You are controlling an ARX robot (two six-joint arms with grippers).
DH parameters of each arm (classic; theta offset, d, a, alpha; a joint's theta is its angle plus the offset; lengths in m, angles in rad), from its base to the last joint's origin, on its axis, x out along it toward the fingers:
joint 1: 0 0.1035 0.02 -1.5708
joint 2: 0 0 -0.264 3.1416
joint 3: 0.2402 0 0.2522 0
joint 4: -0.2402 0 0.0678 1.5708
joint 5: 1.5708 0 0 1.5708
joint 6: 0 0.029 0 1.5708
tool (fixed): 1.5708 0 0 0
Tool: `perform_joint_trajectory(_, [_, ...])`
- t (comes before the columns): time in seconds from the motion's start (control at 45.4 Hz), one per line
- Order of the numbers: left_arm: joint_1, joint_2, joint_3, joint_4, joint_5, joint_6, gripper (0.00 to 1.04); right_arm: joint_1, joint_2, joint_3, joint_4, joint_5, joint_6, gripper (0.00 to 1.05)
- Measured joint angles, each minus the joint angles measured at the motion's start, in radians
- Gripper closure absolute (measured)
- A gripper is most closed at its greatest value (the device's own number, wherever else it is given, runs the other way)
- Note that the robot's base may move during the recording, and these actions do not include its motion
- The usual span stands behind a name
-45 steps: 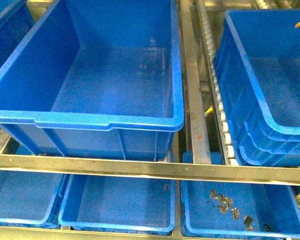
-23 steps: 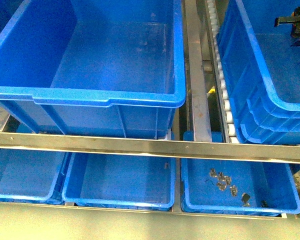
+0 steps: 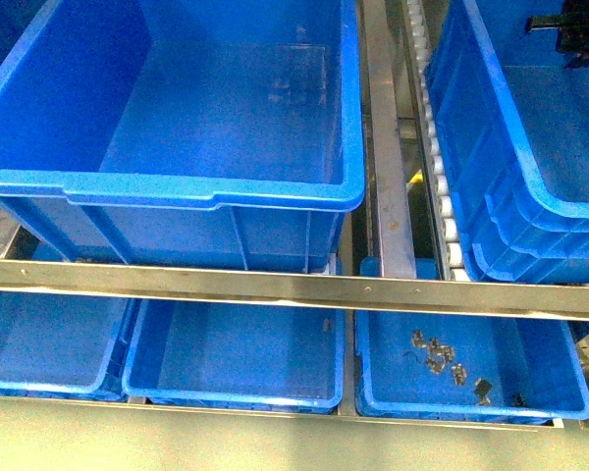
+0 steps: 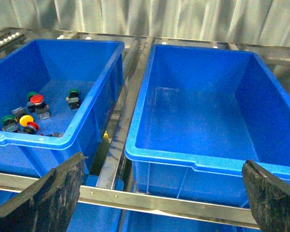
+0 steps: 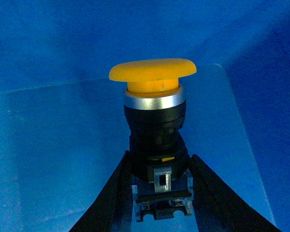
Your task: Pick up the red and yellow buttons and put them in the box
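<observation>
Looking from the front, you see the right pincer [image 3: 569,27] as a dark shape over the inside of the box [image 3: 530,211], the deep blue one with the doubled rim. What it carries is too small to tell from here. From the left wrist, your left pincer [image 4: 163,162] is released, its dark fingers [image 4: 53,198] spread wide. Beyond it stand two blue crates, and one crate [image 4: 92,121] holds loose buttons [image 4: 29,113] with red, yellow and green caps. From the right wrist, the right pincer is clenched on the black body of a yellow button [image 5: 153,96]. It has a flat mushroom cap and a silver collar, and it sits upright with blue box plastic behind it.
</observation>
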Motion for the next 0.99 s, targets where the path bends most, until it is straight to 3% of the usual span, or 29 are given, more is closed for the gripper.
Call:
perform_joint_trajectory(0.154, [0.000,0.000,0.000,0.000,0.000,0.000,0.08,-0.011,0.034,0.044,-0.009,0.013,-0.005,0.78])
perform_joint_trajectory(0.264, [0.000,0.000,0.000,0.000,0.000,0.000,0.08,-0.019,0.038,0.031,-0.002,0.018,-0.006,0.55])
perform_joint_trajectory(0.573, [0.000,0.000,0.000,0.000,0.000,0.000,0.08,-0.043,-0.091,-0.235,0.186,0.020,0.002,0.12])
perform_joint_trajectory(0.617, [0.000,0.000,0.000,0.000,0.000,0.000,0.08,-0.049,-0.141,-0.305,0.225,0.011,0.002,0.06])
perform_joint_trajectory(0.837, [0.000,0.000,0.000,0.000,0.000,0.000,0.08,-0.074,-0.646,-0.917,0.475,-0.134,-0.002,0.07])
perform_joint_trajectory(0.992, [0.000,0.000,0.000,0.000,0.000,0.000,0.08,-0.087,-1.088,-1.403,0.417,-0.264,0.082,0.07])
